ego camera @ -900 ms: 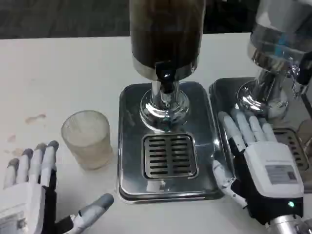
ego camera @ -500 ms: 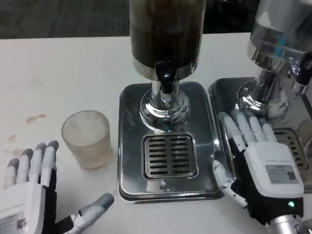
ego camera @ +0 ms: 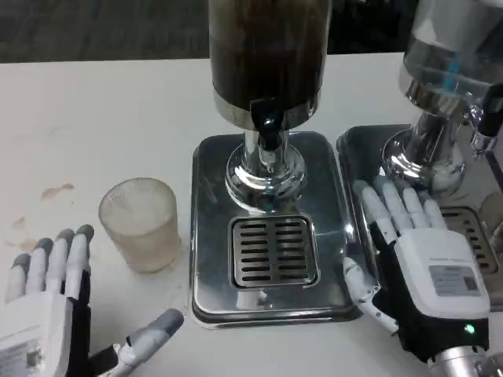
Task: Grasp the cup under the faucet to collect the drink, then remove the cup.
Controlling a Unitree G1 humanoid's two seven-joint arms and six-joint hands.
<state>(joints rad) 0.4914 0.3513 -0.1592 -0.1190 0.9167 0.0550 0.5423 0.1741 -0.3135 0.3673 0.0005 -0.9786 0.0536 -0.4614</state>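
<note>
A ribbed translucent cup (ego camera: 141, 224) stands upright on the white table, left of the steel drip tray (ego camera: 211, 165) and away from the faucet. The dark drink dispenser (ego camera: 267, 55) rises over that tray, its black faucet (ego camera: 268, 129) above the slotted grate (ego camera: 273, 250). My left hand (ego camera: 55, 314) lies at the lower left, fingers spread and holding nothing, a short way below and left of the cup. My right hand (ego camera: 413, 259) lies flat with fingers apart on the right edge of the tray area, holding nothing.
A second dispenser with a clear tank (ego camera: 452, 71) stands on its own steel tray (ego camera: 361, 153) at the right, with a black tap (ego camera: 487, 129). Faint brown stains (ego camera: 56, 190) mark the table at the left. Bare white table stretches behind the cup.
My left hand has slipped slightly downward in the picture. The cup, dispensers and right hand stay where they were.
</note>
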